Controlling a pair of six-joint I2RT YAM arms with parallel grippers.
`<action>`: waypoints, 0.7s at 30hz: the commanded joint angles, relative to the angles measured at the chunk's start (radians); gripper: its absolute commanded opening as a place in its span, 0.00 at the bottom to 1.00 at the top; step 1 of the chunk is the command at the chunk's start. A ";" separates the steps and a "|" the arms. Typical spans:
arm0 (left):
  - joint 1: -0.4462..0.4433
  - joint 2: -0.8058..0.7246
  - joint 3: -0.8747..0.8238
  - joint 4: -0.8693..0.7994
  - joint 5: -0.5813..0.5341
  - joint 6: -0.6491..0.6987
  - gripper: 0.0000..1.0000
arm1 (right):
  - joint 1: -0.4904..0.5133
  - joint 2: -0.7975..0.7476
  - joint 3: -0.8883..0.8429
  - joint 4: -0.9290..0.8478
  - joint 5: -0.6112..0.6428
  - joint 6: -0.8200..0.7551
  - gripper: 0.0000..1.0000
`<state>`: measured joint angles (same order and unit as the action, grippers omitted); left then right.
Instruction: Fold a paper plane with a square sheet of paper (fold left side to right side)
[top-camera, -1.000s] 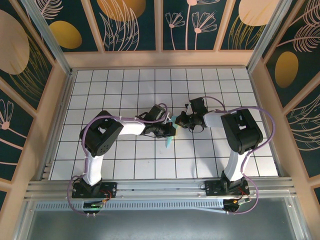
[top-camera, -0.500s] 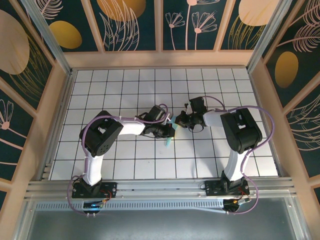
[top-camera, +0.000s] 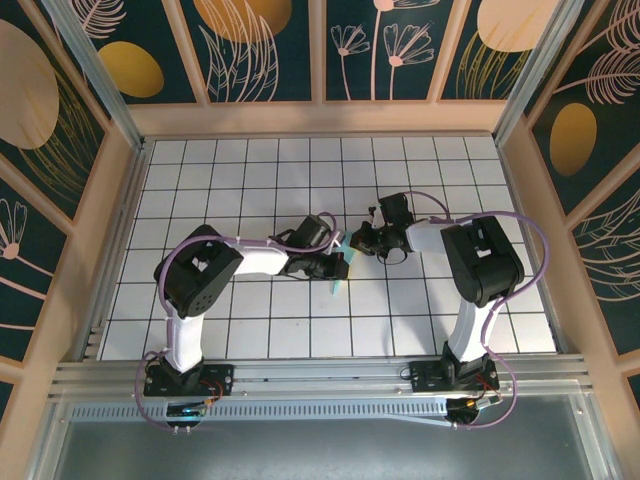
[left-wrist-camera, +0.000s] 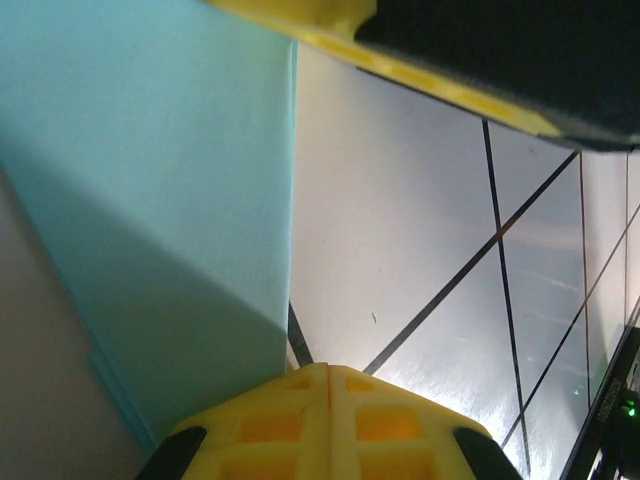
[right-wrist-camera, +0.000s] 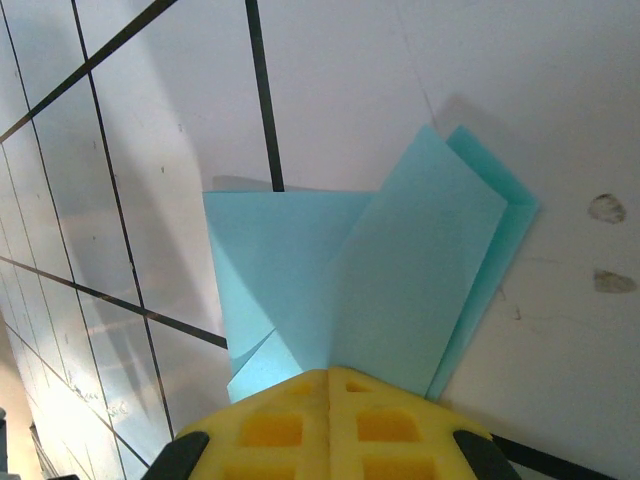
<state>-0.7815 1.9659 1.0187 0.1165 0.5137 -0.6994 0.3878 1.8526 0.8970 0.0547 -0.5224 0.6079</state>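
From my remote station: the sheet of paper (right-wrist-camera: 400, 270) looks thin, matt and sharply creased; the table (right-wrist-camera: 420, 70) is smooth, glossy white, catching glare; the fingers (right-wrist-camera: 390, 405) are moulded yellow plastic.

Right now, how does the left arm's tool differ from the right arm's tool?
The left tool reaches in from the left, the right tool from the right. The left tool sits nearer the front, the right tool farther back. At the left tool the paper shows one flat panel; at the right tool, fanned folded layers. Both are yellow-fingered and shut.
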 joint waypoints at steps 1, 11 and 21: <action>-0.024 -0.023 -0.040 -0.109 0.020 0.017 0.00 | -0.008 0.060 -0.016 -0.088 0.097 -0.020 0.00; -0.033 -0.070 -0.093 -0.087 0.000 0.009 0.00 | -0.007 0.059 -0.021 -0.085 0.093 -0.017 0.00; -0.038 -0.094 -0.117 -0.078 0.012 0.013 0.00 | -0.006 0.061 -0.021 -0.084 0.091 -0.017 0.00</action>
<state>-0.8055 1.8893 0.9295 0.0940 0.5007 -0.6991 0.3878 1.8530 0.8970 0.0547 -0.5240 0.6083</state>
